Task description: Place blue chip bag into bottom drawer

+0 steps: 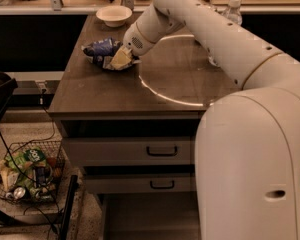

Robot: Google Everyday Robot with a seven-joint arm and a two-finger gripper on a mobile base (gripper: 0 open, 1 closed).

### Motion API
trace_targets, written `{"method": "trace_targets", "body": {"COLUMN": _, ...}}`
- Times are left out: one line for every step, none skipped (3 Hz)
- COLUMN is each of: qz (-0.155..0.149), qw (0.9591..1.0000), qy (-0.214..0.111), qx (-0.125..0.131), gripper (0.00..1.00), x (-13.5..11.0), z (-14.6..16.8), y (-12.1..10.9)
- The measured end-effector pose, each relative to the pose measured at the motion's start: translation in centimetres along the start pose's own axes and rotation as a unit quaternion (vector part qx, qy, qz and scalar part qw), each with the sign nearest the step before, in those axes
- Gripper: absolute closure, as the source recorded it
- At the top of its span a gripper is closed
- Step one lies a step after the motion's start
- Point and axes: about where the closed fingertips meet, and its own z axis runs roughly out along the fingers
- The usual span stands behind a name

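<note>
Camera view: the end effector [121, 59] sits low over the table [105, 96], against the right side of the blue chip bag [101, 47]; whether it is clamped on the bag I cannot tell; the bag lies on the table's back-left part, near a white bowl [114, 15]; below 2 drawer fronts [161, 150], the bottom drawer [145, 219] stands open.

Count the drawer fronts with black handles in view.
2: upper front under the tabletop, lower front beneath it; robot body may hide more. Claw at the blue chip bag.
</note>
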Motion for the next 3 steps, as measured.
{"method": "trace_targets", "body": {"qz": 0.0, "qw": 1.0, "qy": 0.0, "qx": 0.0, "gripper": 1.0, "x": 0.0, "z": 0.01, "y": 0.0}}
{"method": "trace_targets", "body": {"qz": 0.0, "qw": 1.0, "qy": 0.0, "qx": 0.0, "gripper": 1.0, "x": 0.0, "z": 0.0, "y": 0.0}}
{"method": "trace_targets", "body": {"qz": 0.0, "qw": 1.0, "qy": 0.0, "qx": 0.0, "gripper": 1.0, "x": -0.01, "z": 0.0, "y": 0.01}}
